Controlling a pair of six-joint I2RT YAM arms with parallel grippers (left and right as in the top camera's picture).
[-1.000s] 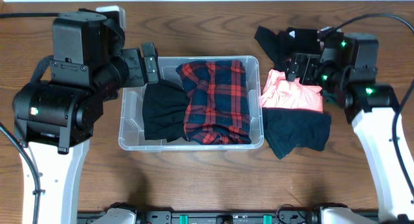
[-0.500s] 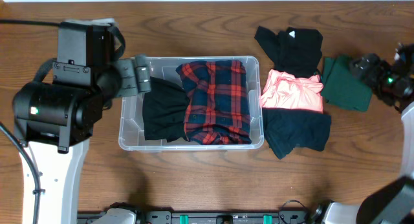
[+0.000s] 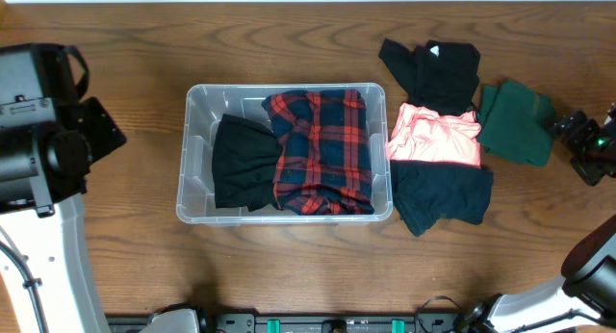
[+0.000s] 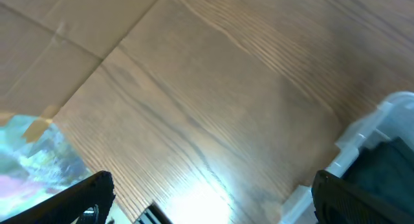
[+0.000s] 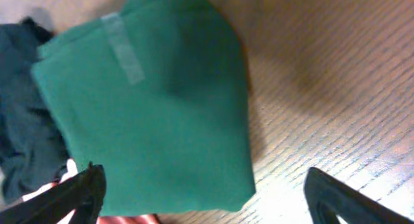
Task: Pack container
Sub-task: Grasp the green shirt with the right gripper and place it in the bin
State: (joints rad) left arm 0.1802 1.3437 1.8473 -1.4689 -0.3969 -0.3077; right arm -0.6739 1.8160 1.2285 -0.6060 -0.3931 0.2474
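Fingers [image 4: 84, 198] of the left gripper [image 4: 213, 201] stand wide apart with nothing between them, above bare wooden table [image 4: 213, 88]. In the left wrist view a rounded corner of the container [image 4: 381, 130] shows at the right edge, near 1 fingertip but not touching it. From overhead, the left arm sits at the table's left edge, apart from the bin's left wall.

The right gripper [image 5: 207, 201] also has its 2 fingers spread and empty. They hang over the near edge of a folded green cloth [image 5: 149, 101] and the wood beside it. Overhead, this gripper is at the far right edge of the table, just beside the green cloth and well apart from the container.

The clear bin lies flat near the middle of the table, long side left to right. Inside it, a black garment [image 3: 241, 165] fills the left part and a red-and-navy plaid shirt [image 3: 322, 150] the right part. Between the bin and the right gripper lie a pink garment [image 3: 433, 136], a black top [image 3: 433, 68] and a dark garment [image 3: 443, 193], the pink one touching the bin's right rim.
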